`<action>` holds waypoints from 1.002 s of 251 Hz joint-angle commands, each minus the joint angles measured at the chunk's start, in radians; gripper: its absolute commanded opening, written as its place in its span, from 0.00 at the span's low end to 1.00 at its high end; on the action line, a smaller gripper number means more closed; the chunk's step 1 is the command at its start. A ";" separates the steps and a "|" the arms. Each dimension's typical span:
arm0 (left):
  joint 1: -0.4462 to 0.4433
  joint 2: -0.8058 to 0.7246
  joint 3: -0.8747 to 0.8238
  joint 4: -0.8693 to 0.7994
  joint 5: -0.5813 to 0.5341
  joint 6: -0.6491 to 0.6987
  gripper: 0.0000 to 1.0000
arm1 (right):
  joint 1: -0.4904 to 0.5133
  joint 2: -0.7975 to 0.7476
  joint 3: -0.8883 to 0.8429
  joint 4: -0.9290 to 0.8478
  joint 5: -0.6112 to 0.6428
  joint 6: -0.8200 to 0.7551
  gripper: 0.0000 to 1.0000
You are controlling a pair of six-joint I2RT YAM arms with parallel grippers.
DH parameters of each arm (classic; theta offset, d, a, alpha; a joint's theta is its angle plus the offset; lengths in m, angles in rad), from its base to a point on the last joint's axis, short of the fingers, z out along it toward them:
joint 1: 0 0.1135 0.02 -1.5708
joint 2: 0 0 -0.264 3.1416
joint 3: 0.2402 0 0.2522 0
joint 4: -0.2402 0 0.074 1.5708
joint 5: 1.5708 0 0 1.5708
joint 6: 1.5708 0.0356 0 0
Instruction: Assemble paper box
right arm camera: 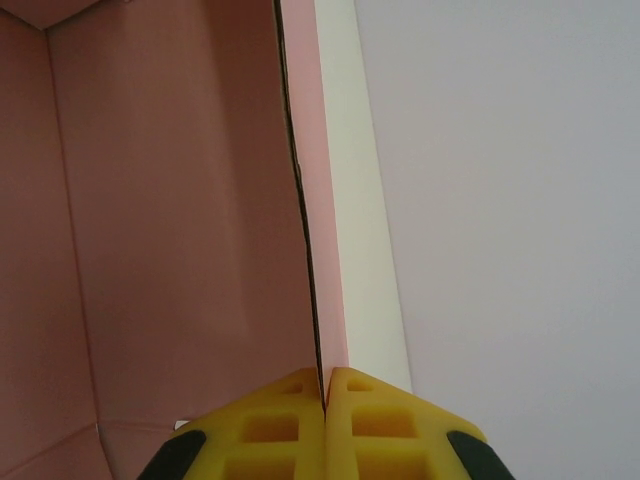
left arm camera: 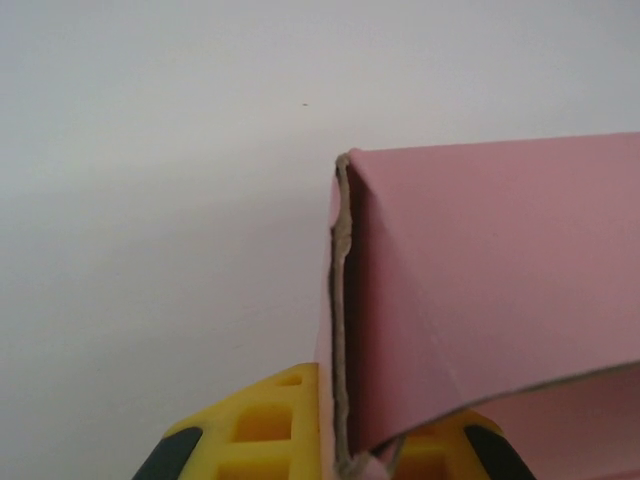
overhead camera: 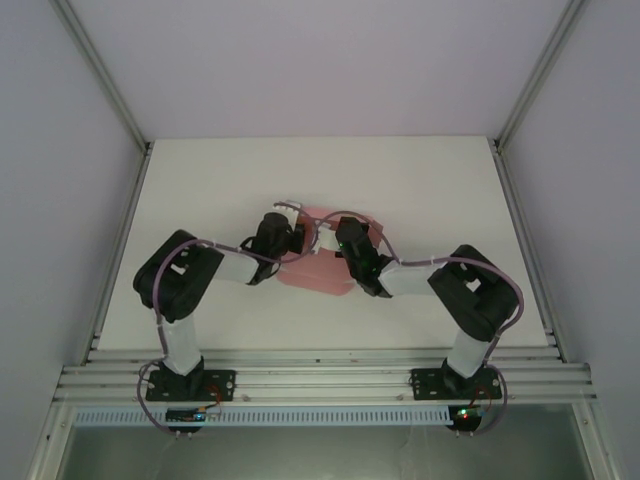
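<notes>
The pink paper box (overhead camera: 318, 268) lies partly folded in the middle of the white table, between my two wrists. My left gripper (left arm camera: 345, 450) is shut on its left wall, whose raw card edge (left arm camera: 342, 300) runs straight up from between the yellow fingers (left arm camera: 262, 430). A folded pink panel (left arm camera: 500, 270) leans to the right of that edge. My right gripper (right arm camera: 325, 405) is shut on the box's back wall (right arm camera: 325, 200), with the box's pink inside (right arm camera: 170, 220) to the left of the jaws. In the top view the left gripper (overhead camera: 290, 232) and right gripper (overhead camera: 348, 240) meet over the box.
The white table (overhead camera: 420, 190) stretches bare behind and to both sides of the box. Pale enclosure walls with metal corner posts (overhead camera: 105, 75) bound the table. An aluminium rail (overhead camera: 320, 380) carrying both arm bases runs along the near edge.
</notes>
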 commanded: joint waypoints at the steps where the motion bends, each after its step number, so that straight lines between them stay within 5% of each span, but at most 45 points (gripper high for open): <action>1: 0.009 0.042 0.006 -0.014 -0.230 -0.052 0.00 | 0.002 0.003 -0.013 -0.145 -0.021 0.076 0.00; 13: 0.008 0.047 0.009 -0.023 -0.203 -0.049 0.00 | 0.001 0.002 -0.011 -0.160 -0.022 0.086 0.00; 29: 0.008 0.050 0.001 0.005 -0.127 -0.027 0.18 | 0.002 0.001 -0.009 -0.170 -0.024 0.099 0.00; 46: 0.008 0.050 0.012 -0.009 -0.099 -0.039 0.24 | 0.002 0.004 -0.008 -0.174 -0.024 0.103 0.00; 88: 0.008 0.053 0.051 -0.044 -0.063 -0.054 0.23 | 0.002 0.009 -0.002 -0.186 -0.022 0.109 0.00; 111: 0.006 0.049 0.065 -0.056 -0.071 -0.075 0.15 | 0.002 0.010 -0.002 -0.187 -0.022 0.114 0.00; 132: 0.005 0.052 0.073 -0.057 -0.116 -0.081 0.00 | 0.003 0.009 -0.002 -0.188 -0.020 0.118 0.00; 168: -0.002 0.055 0.078 -0.096 -0.242 -0.108 0.00 | 0.002 -0.003 0.000 -0.224 -0.028 0.156 0.00; 211: -0.003 0.038 0.003 0.038 -0.075 -0.041 0.00 | -0.013 -0.055 0.006 -0.261 -0.066 0.244 0.24; 251: -0.004 0.035 -0.008 0.042 -0.039 -0.045 0.00 | -0.041 -0.145 0.034 -0.439 -0.199 0.350 0.55</action>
